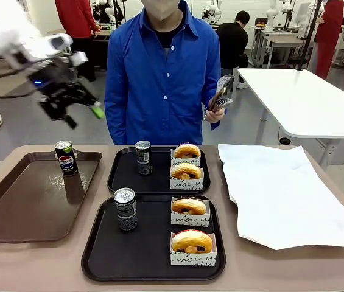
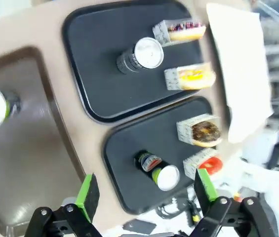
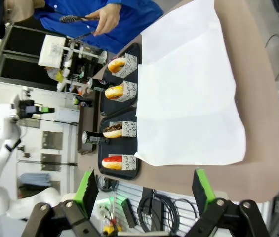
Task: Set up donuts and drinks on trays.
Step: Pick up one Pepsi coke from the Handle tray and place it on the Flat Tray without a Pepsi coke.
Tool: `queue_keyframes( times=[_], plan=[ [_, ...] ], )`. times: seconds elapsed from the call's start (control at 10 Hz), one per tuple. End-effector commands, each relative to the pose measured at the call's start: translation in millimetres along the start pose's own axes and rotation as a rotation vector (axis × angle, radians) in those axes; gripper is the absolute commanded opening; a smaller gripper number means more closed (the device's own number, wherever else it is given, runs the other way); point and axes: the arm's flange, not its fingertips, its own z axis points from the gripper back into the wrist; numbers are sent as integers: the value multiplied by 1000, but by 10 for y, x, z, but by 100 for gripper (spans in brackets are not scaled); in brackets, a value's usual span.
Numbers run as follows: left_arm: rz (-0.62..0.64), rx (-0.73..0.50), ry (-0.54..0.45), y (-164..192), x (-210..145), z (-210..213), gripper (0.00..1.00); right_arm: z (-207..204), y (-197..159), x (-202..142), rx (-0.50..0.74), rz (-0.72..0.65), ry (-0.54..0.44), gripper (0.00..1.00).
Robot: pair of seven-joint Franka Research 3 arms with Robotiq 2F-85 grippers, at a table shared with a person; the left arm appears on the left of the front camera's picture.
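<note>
All three cans [image 1: 126, 209] upright on trays [image 1: 98, 255], donuts [image 1: 192, 241] standing on edge, left end effector [image 1: 80, 112] wide

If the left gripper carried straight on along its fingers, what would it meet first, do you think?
Most likely the near black tray, about where its can stands; the open left gripper hangs high above the table, so the exact spot is uncertain.

Raised left white arm [image 1: 7, 33] was motion-blurred, cut by the front view's left edge. Long brown plastic tray [image 1: 31, 194] ran off that edge too. Script on the white paper donut sleeves [image 1: 190, 220] was only partly legible.
</note>
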Motion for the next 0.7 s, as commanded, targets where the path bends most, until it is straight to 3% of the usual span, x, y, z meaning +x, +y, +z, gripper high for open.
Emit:
queue_keyframes(
  times=[0.0, 0.3, 0.6],
  plan=[
    [73, -159, -1, 541, -333, 279, 100, -29, -5, 10, 32, 14, -17, 100],
    [238, -466, -64, 1491, -582, 594, 100, -29, -5, 10, 32, 14, -17, 100],
    [271, -648, -148, 2378, -679, 621, 100, -29, -5, 10, 32, 14, -17, 100]
  ],
)
